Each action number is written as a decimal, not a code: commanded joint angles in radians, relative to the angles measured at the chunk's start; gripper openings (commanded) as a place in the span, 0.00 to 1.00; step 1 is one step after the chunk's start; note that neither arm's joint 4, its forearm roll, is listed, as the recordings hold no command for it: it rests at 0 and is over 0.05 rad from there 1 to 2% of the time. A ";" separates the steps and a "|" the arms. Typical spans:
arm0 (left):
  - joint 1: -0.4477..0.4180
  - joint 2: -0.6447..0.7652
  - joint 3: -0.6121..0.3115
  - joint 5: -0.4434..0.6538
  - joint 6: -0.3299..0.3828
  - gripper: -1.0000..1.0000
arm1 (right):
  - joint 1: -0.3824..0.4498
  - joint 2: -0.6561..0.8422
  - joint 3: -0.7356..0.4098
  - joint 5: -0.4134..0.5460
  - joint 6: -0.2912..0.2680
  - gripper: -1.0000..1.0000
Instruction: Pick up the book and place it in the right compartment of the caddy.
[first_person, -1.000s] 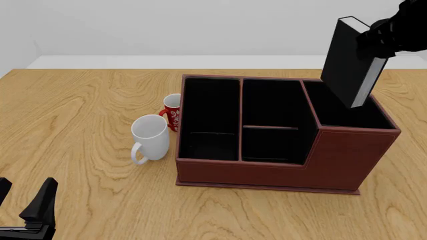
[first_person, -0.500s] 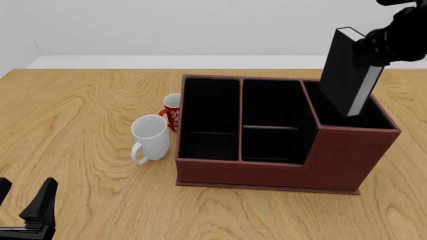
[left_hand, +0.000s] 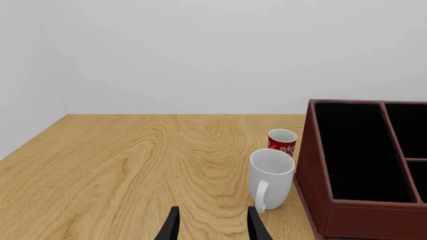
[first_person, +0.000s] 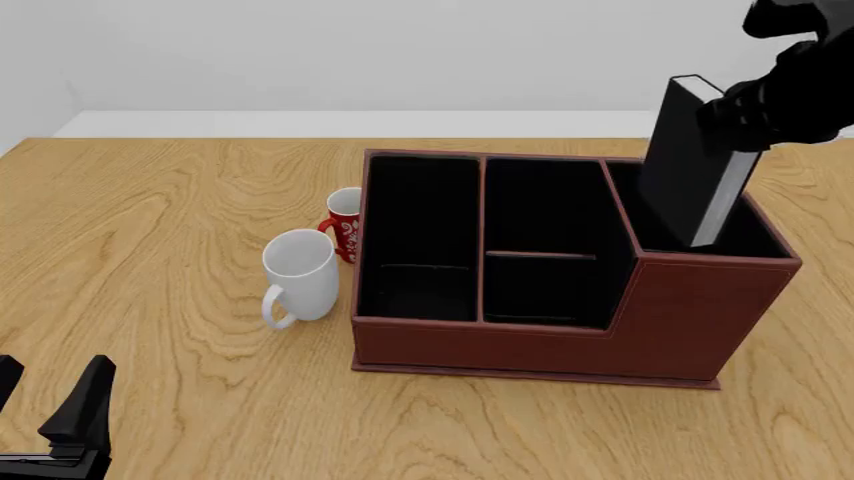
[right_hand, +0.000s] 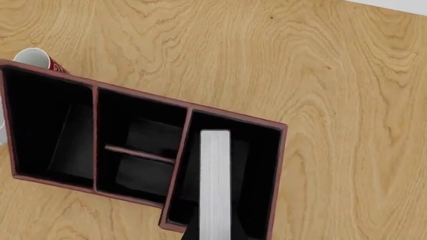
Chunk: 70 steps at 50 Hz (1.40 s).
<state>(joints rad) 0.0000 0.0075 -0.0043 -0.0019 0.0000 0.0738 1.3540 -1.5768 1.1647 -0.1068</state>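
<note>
My right gripper is shut on the upper part of the black book, which stands nearly upright, leaning a little. The book's lower end is inside the right compartment of the reddish-brown caddy. In the right wrist view the book's pale page edges run down into that tall black-lined compartment. I cannot tell whether the book touches the bottom. My left gripper is open and empty, low near the table's front left corner, and also shows in the left wrist view.
A white mug and a red mug stand just left of the caddy; both show in the left wrist view, white and red. The caddy's long narrow section and two small middle sections hold nothing.
My right gripper has lowered the book and kept its tilt about the same. Its lower end has gone from above the right compartment to down inside it. The left arm has not moved.
</note>
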 joint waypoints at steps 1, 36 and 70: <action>0.000 0.000 0.000 0.000 0.000 1.00 | 0.000 -0.012 0.042 -0.039 0.033 0.00; 0.000 0.000 0.000 0.000 0.000 1.00 | -0.015 -0.032 0.237 -0.173 0.053 0.00; 0.000 0.000 0.000 0.000 0.000 1.00 | -0.001 -0.031 0.410 -0.300 0.109 0.00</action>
<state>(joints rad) 0.0000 0.0075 -0.0043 -0.0019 0.0000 0.0768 1.3175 -1.2051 0.8935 -0.0219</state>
